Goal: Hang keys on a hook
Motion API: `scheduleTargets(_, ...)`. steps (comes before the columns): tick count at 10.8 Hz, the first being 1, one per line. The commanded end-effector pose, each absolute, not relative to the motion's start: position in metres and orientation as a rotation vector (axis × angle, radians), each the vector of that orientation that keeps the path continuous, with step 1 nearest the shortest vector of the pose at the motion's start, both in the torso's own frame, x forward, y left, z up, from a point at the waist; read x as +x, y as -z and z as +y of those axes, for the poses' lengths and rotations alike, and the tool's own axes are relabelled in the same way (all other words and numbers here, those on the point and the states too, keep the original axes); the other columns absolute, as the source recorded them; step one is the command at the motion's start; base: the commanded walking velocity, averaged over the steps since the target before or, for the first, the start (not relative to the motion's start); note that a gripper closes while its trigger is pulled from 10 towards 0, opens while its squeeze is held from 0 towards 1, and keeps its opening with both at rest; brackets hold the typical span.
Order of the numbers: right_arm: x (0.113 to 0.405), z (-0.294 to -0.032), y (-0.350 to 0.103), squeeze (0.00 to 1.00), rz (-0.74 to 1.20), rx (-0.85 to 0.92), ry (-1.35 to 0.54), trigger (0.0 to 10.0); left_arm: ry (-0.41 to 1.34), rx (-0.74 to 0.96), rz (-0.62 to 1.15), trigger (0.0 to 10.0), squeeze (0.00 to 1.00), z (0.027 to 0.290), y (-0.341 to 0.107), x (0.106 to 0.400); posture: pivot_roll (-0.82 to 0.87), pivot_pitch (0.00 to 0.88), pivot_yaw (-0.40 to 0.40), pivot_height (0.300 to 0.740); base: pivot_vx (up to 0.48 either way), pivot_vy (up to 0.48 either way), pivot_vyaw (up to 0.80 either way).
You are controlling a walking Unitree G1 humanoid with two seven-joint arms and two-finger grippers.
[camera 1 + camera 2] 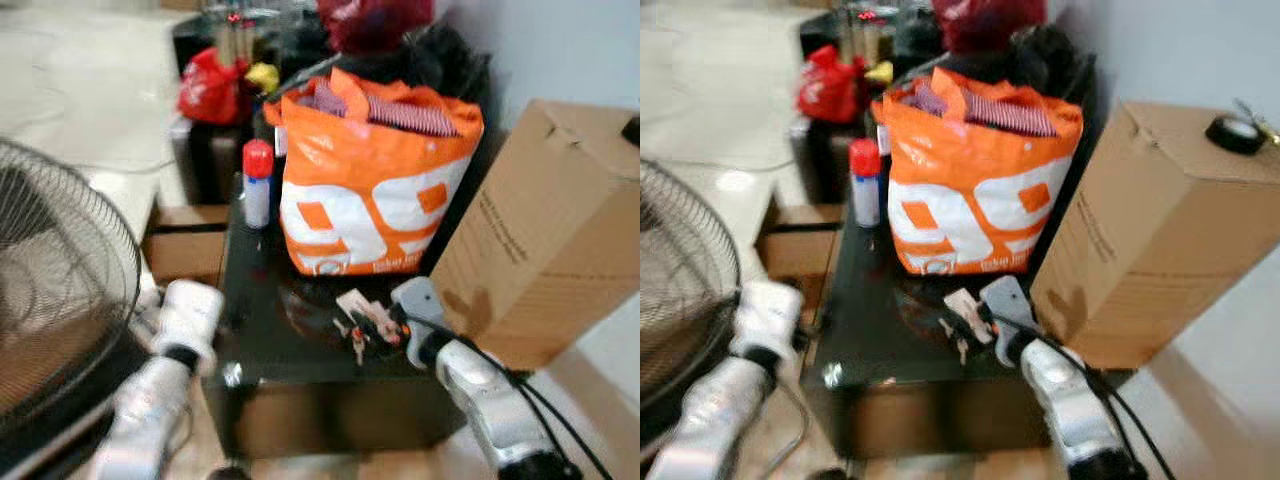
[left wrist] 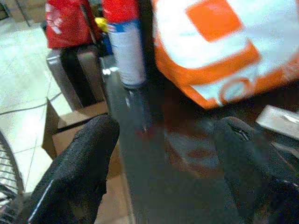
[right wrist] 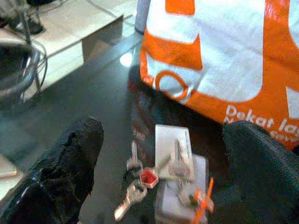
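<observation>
The right gripper (image 3: 159, 172) hangs well above the dark glossy tabletop (image 1: 262, 330), its two black fingers (image 3: 70, 158) spread wide apart. Below them lies the bunch of silver keys with a red tag and a pale rectangular fob (image 3: 161, 179), flat on the tabletop and untouched by either finger. Just beyond the keys stands the orange-and-white plastic shopping bag (image 1: 370, 180), stuffed with striped cloth. To the outer side of the right gripper leans a large brown cardboard box (image 1: 540, 230).

The left gripper (image 2: 163, 163) hovers at the tabletop's near left edge, its fingers (image 2: 79, 163) also held apart, gripping nothing. Ahead of it stands a white spray can with a red cap (image 1: 257, 185), close beside the bag. Near the left arm stands a wire-grille fan (image 1: 60, 280).
</observation>
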State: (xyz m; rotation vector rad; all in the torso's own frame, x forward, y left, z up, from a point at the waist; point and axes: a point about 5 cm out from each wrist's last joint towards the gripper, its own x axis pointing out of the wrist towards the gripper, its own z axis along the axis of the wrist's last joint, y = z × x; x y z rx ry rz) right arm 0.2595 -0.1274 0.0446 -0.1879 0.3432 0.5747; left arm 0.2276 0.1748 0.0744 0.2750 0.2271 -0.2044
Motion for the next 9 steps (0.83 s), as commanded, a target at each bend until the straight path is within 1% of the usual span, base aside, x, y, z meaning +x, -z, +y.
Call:
scheduleTargets(1, 0.261, -0.126, -0.043, 0.00, 0.349, -0.205, -0.579, 10.0, 0.206, 0.319, 0.220, 10.0, 0.00, 0.179, -0.077, 0.226, 0.02, 0.001, -0.109, 0.740, 0.000, 0.000, 0.00)
scheduleTargets(3, 0.260, -0.130, -0.042, 0.00, 0.357, -0.210, -0.560, 10.0, 0.170, 0.296, 0.217, 10.0, 0.00, 0.180, -0.076, 0.224, 0.02, 0.001, -0.126, 0.740, 0.000, 0.000, 0.00)
scheduleTargets(4, 0.259, -0.138, -0.047, 0.00, 0.342, -0.193, -0.514, 10.0, 0.120, 0.239, 0.195, 10.0, 0.00, 0.183, -0.079, 0.223, 0.02, 0.000, -0.133, 0.740, 0.000, 0.000, 0.00)
scheduleTargets(5, 0.254, -0.154, -0.055, 0.00, 0.331, -0.124, -0.417, 10.0, 0.077, 0.144, 0.159, 10.0, 0.00, 0.187, -0.086, 0.221, 0.02, 0.000, -0.135, 0.740, 0.330, 0.000, 0.00)
scheduleTargets(6, 0.251, -0.159, -0.060, 0.00, 0.318, -0.092, -0.386, 10.0, 0.053, 0.106, 0.147, 10.0, 0.00, 0.189, -0.089, 0.220, 0.01, 0.000, -0.129, 0.740, 0.431, 0.000, 0.00)
scheduleTargets(8, 0.248, -0.156, -0.058, 0.00, 0.322, -0.087, -0.381, 10.0, 0.055, 0.097, 0.148, 10.0, 0.00, 0.185, -0.087, 0.219, 0.00, 0.000, -0.115, 0.740, 0.431, 0.000, 0.80)
scheduleTargets(9, 0.249, -0.154, -0.056, 0.00, 0.337, -0.100, -0.375, 10.0, 0.082, 0.115, 0.160, 10.0, 0.00, 0.182, -0.086, 0.220, 0.00, 0.000, -0.108, 0.740, 0.360, 0.000, 0.00)
